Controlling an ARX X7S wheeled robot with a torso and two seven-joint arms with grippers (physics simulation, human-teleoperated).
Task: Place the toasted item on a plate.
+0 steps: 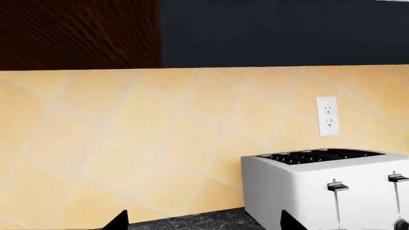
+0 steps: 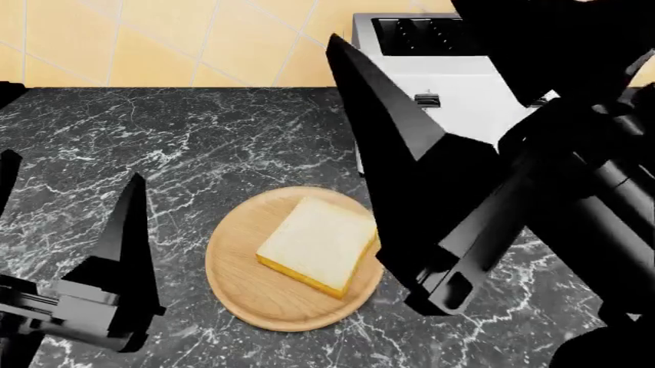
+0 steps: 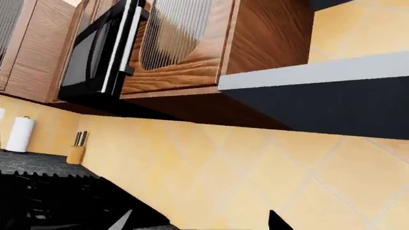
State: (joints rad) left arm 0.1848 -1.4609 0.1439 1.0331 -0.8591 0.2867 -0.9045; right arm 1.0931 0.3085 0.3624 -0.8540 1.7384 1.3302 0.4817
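Toasted item (image 2: 315, 244) lying flat on the plate (image 2: 245, 295), toward its right side, plate resting on the black marble counter (image 2: 205, 146) in front of the white toaster (image 2: 440, 73). Right gripper (image 2: 394, 192) raised above the plate's right edge, fingers spread wide with nothing between; left gripper (image 2: 72, 230) hanging left of the plate, apart from it, fingers likewise parted and empty. Tiled yellow wall (image 1: 128, 134) with a white outlet (image 1: 327, 116) behind the toaster.

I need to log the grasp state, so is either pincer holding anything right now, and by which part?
Nothing is held. The toast lies on the plate, and both the left pincer and the right pincer are open with nothing between their fingers.
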